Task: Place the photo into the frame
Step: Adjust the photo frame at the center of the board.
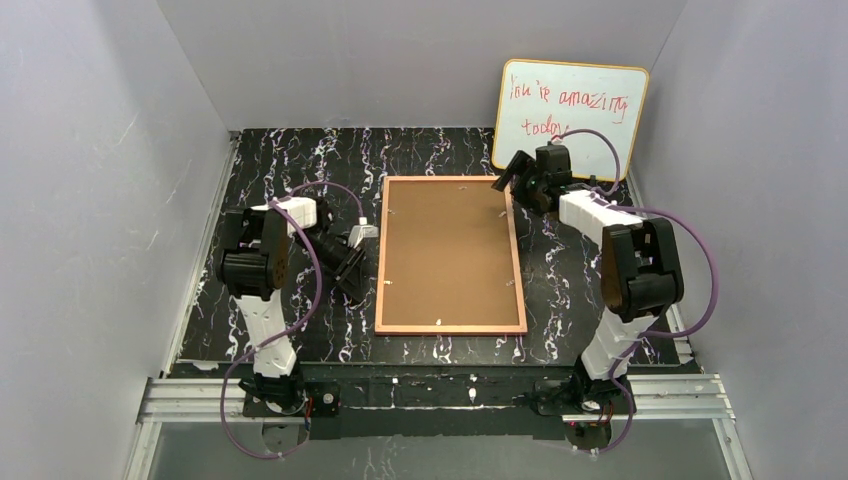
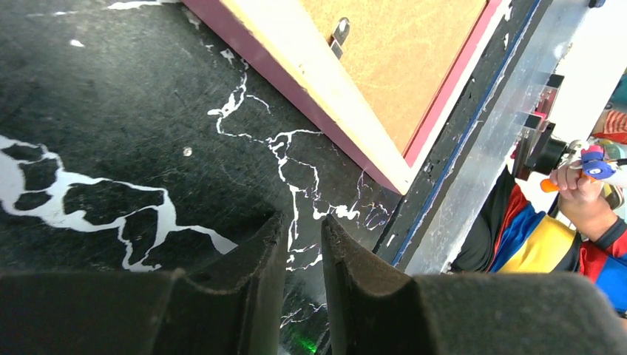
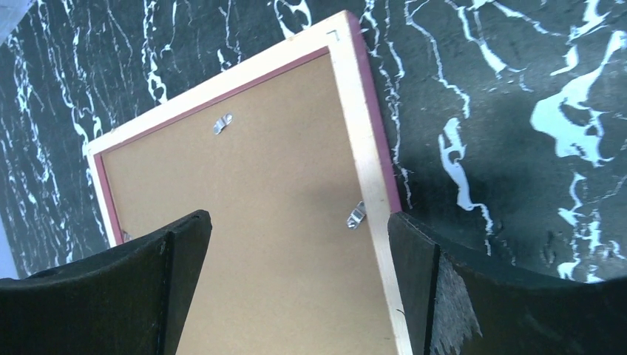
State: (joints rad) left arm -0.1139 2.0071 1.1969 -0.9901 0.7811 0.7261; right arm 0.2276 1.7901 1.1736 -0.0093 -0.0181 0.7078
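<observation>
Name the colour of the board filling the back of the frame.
Plain tan-brown: the backing board shows best in the right wrist view.

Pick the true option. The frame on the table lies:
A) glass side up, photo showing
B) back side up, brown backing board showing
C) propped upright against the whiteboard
B: the frame lies flat with its brown backing board upward, metal clips along its edge.
</observation>
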